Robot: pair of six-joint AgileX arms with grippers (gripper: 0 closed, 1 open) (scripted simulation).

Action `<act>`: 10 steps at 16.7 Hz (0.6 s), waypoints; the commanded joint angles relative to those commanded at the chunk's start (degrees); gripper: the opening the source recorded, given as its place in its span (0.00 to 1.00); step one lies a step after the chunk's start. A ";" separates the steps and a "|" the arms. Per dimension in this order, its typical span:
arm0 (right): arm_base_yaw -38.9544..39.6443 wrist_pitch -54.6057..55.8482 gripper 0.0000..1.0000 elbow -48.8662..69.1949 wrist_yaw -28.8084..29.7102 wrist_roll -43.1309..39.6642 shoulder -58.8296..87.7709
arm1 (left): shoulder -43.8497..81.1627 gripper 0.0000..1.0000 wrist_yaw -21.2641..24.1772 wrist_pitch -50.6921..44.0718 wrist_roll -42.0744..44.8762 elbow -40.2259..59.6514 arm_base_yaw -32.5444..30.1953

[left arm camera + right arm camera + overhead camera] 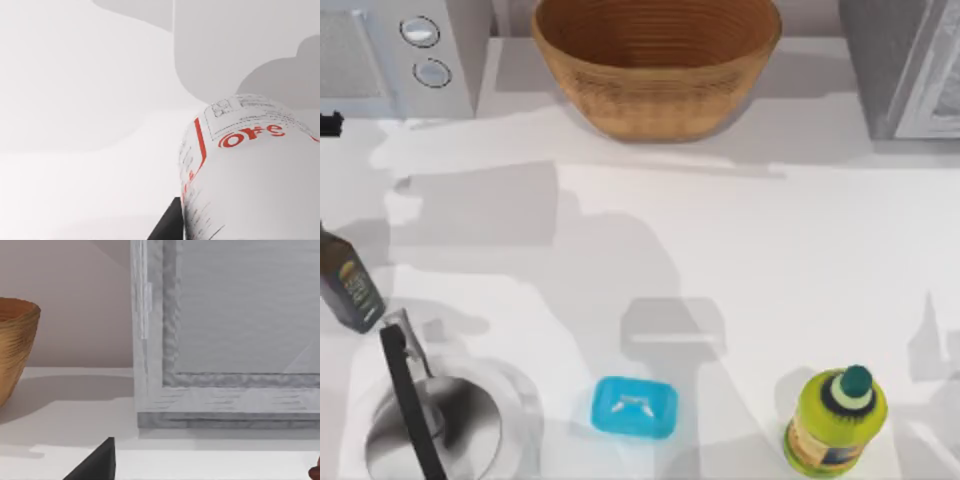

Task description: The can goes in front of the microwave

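The can, white with red lettering, looms close in the left wrist view, and one dark finger lies against its side. My left gripper is shut on the can at the top view's left edge, just in front of the microwave, a light grey box with two round dials. Most of that gripper and the can lie beyond the top view's left edge. In the right wrist view a dark fingertip of my open right gripper points at the darker grey appliance.
A woven basket stands at the back middle and the darker appliance at the back right. A dark bottle and a steel pan with a black handle sit at the left. At the front are a blue box and a yellow-green bottle.
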 joint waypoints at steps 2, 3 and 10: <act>0.00 0.00 1.00 0.00 0.00 0.00 0.00 | 0.00 0.60 0.00 0.00 0.00 0.00 0.00; 0.00 0.00 1.00 0.00 0.00 0.00 0.00 | 0.00 0.68 0.00 0.00 0.00 0.00 0.00; 0.00 0.00 1.00 0.00 0.00 0.00 0.00 | 0.00 1.00 0.00 0.00 0.00 0.00 0.00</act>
